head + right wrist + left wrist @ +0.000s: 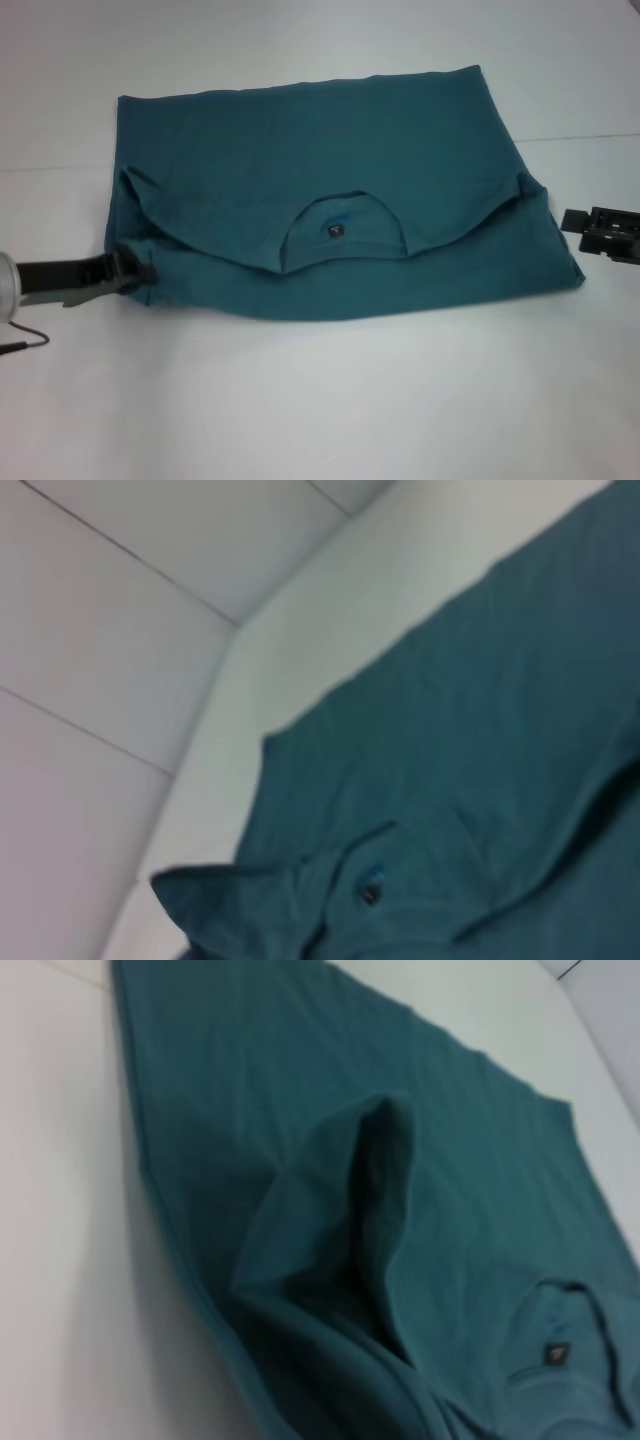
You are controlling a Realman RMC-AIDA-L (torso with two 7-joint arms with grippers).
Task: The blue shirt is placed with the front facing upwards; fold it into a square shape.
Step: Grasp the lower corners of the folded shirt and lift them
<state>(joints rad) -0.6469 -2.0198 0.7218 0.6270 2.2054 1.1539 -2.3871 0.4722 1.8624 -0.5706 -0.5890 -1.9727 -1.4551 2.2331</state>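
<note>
The blue shirt (pixel 330 200) lies flat on the white table (pixel 320 400), spread wide across its middle and partly folded. Its upper part is turned down over the body, so the ribbed round collar (pixel 345 235) now faces the robot's side of the shirt, with the small dark neck tag (pixel 335 231) showing inside the neck opening. No lettering is visible on the cloth that faces up. The folded flap ends in a curved edge just above the shirt's near hem, and both of its ends rise in small peaks at the shirt's left and right edges.

The left gripper (pixel 140 272) is at the shirt's near left corner, its dark fingers reaching in from the side and meeting the cloth there. It looks pinched onto the corner edge, though the contact is too small and dim in the head view to be certain. The left wrist view shows a raised ridge of fabric (pixel 370 1190) standing up from the shirt close to the camera, with the tag farther off.

The right gripper (pixel 572 219) sits on the table just beside the shirt's right edge, apart from the cloth; its fingers stand open.
</note>
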